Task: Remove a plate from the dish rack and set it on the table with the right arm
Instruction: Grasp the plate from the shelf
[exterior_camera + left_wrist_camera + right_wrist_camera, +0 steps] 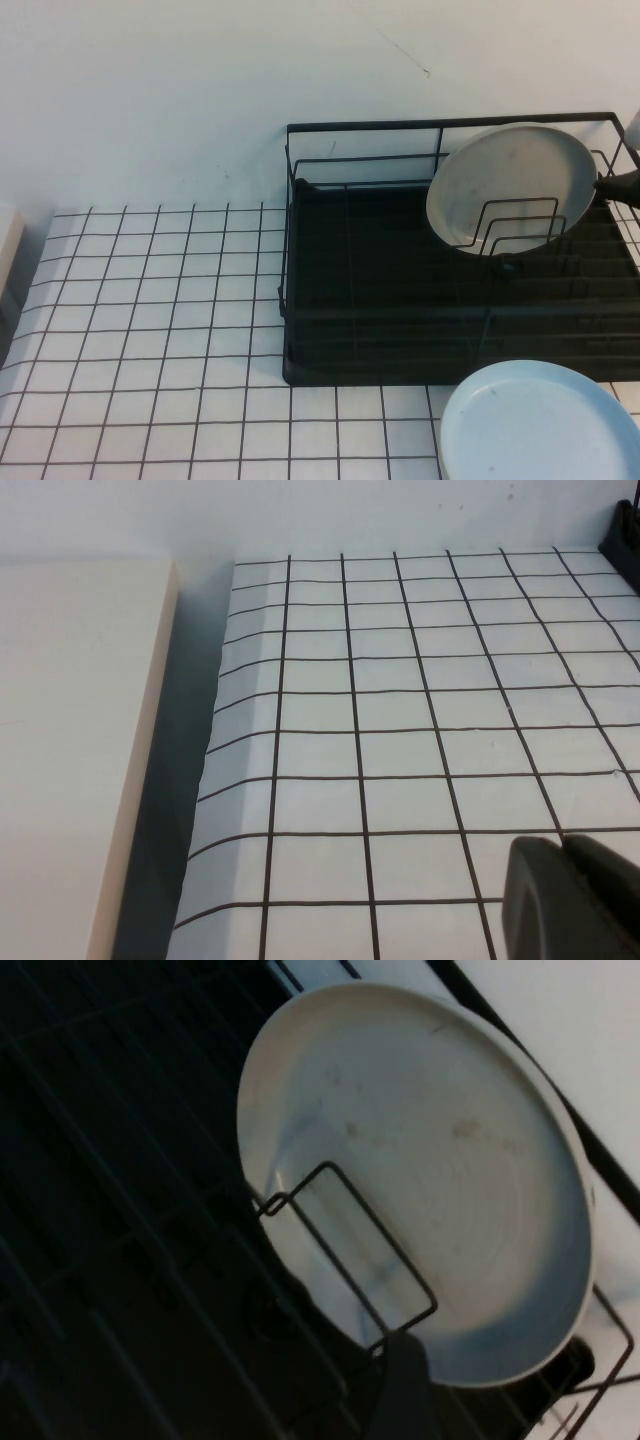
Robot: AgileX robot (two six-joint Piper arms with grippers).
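Note:
The off-white plate [510, 180] stands on edge in the black wire dish rack [400, 300], leaning between upright dividers near its far right corner. It fills the right wrist view [430, 1160]. My right gripper [608, 185] is at the plate's right edge, with only its black tip in the high view. In the right wrist view the right gripper [490, 1380] is open, with one finger [400, 1390] in front of the plate's rim and the other behind it. My left gripper [570, 895] is shut and empty, low over the white grid table [400, 710], far left of the rack.
A light blue plate [540, 425] lies flat on the table [150, 330] in front of the rack's right end. A beige raised surface [70, 740] borders the table's left edge. A white wall stands behind the rack.

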